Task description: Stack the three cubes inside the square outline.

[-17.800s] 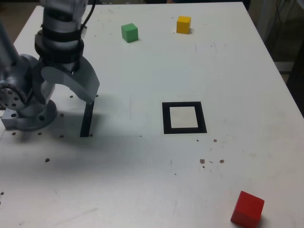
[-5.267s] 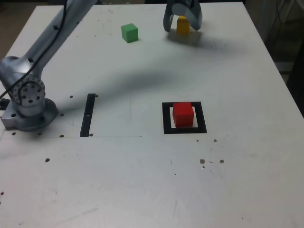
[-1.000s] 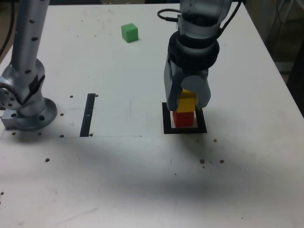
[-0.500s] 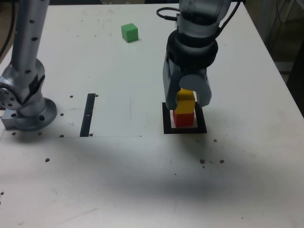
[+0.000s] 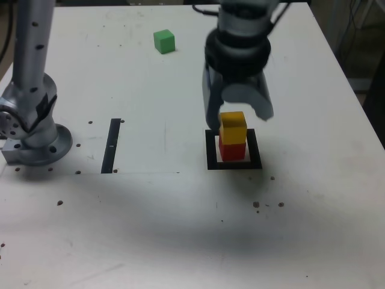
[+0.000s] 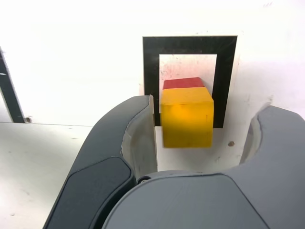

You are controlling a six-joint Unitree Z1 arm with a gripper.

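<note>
Currently, the grey two-fingered gripper [image 6: 202, 133] is spread wide, with nothing held. Between and beyond its fingers, the matte yellow cube [image 6: 187, 118] is supported by the matte red cube [image 5: 232, 152], inside the black square outline [image 5: 255, 158]; well apart from it lies the matte green cube [image 5: 164, 41].

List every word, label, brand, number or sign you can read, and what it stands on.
No readable text in either view: none on the yellow cube, red cube, green cube, black square outline or tool.
</note>
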